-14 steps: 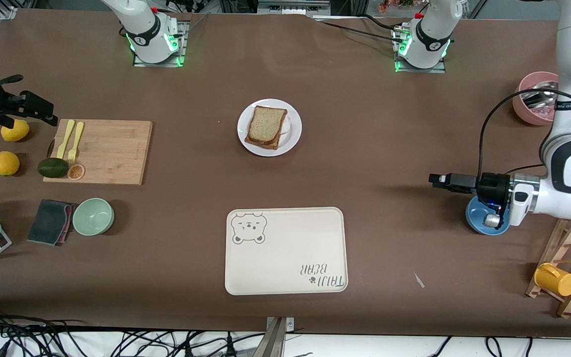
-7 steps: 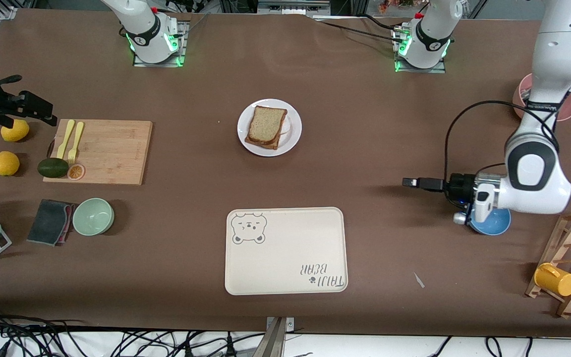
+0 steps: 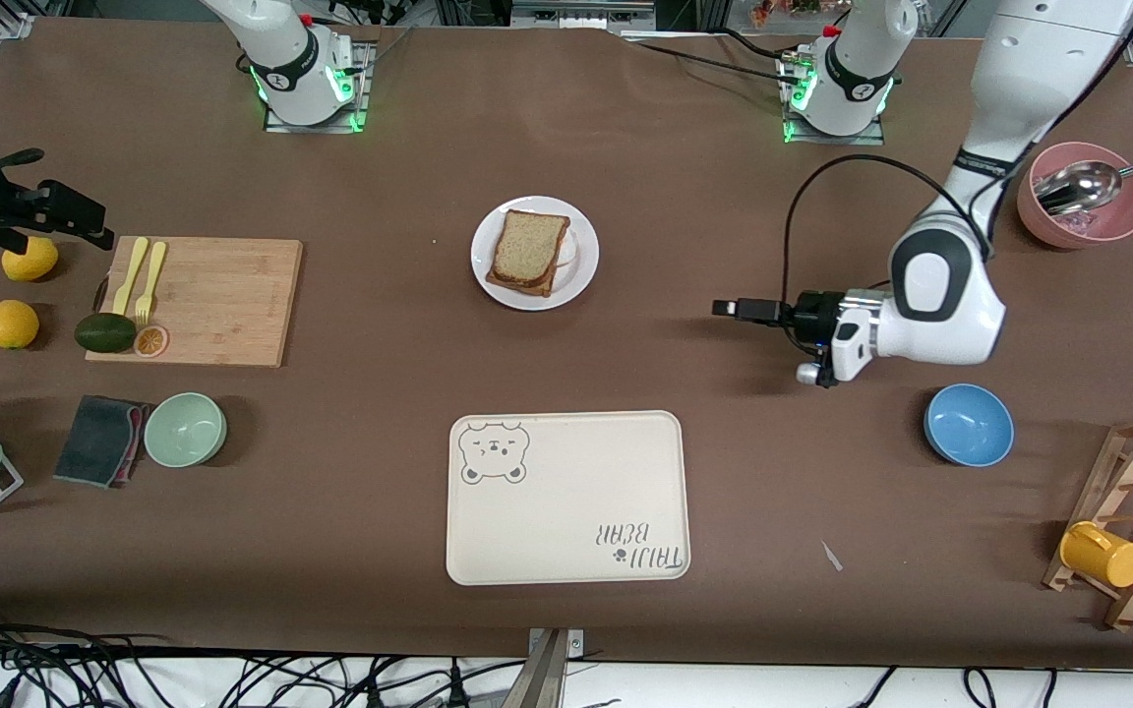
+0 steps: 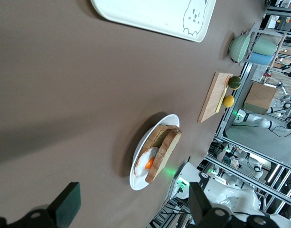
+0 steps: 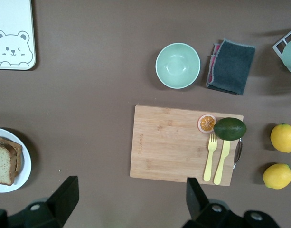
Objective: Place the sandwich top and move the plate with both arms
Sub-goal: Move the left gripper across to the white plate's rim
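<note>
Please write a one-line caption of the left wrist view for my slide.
Open left gripper over brown table, facing round white plate with speckled brown-crusted sandwich top.

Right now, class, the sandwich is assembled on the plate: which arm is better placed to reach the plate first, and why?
The left arm, probably. The left gripper is open, low over bare table and pointing toward the plate bearing the sandwich top. The right gripper, also open, hangs by the cutting board, toward the right arm's end.

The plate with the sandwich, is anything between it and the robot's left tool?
No, nothing visible. Only bare brown table lies between the left tool, open in the air, and the plate. The sandwich top already sits on the sandwich.
</note>
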